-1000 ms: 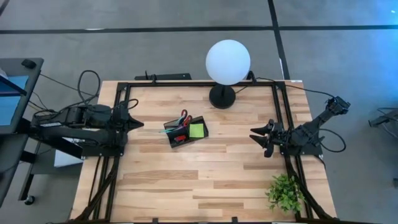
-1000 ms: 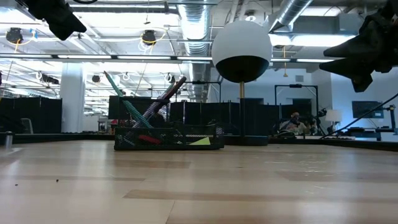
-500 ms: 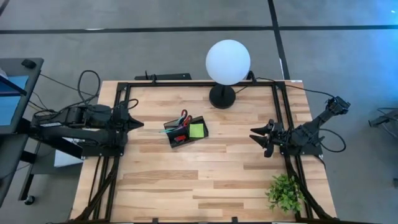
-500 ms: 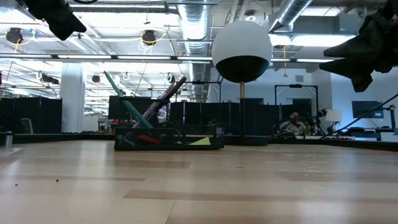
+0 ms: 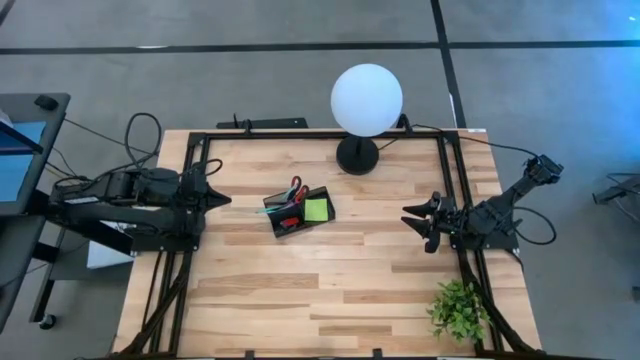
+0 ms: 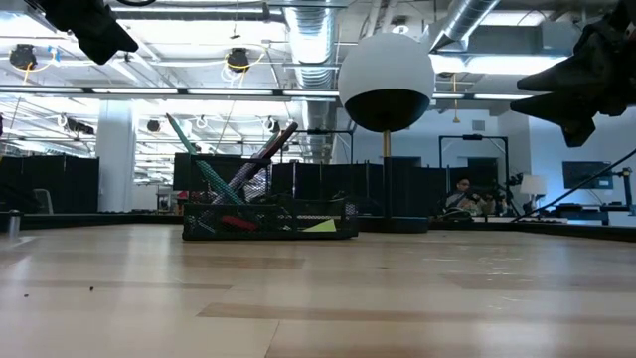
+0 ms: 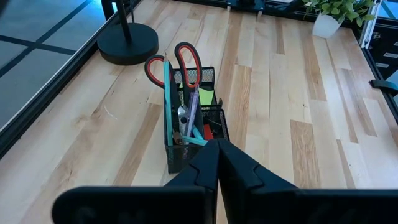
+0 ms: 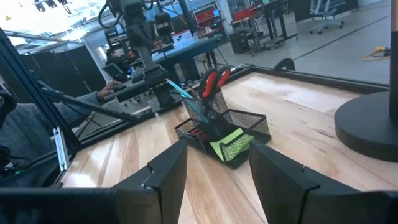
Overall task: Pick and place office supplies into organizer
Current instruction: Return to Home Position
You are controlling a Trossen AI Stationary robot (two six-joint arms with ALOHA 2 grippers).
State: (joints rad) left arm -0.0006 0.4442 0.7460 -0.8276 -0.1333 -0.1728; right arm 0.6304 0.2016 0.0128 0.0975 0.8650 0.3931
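Tray (image 7: 176, 155): near end hidden behind closed tips of left gripper (image 7: 217, 144). Small items low inside tray, behind mesh: too small to identify. Lamp (image 7: 129, 42) beyond tray, ahead of left gripper: pole cut off at picture edge. Plant (image 7: 333, 9): cut off likewise. Low view: both arms cut off by edges; person (image 6: 464, 194) in room on side of right gripper (image 6: 522, 88), too small to detail.
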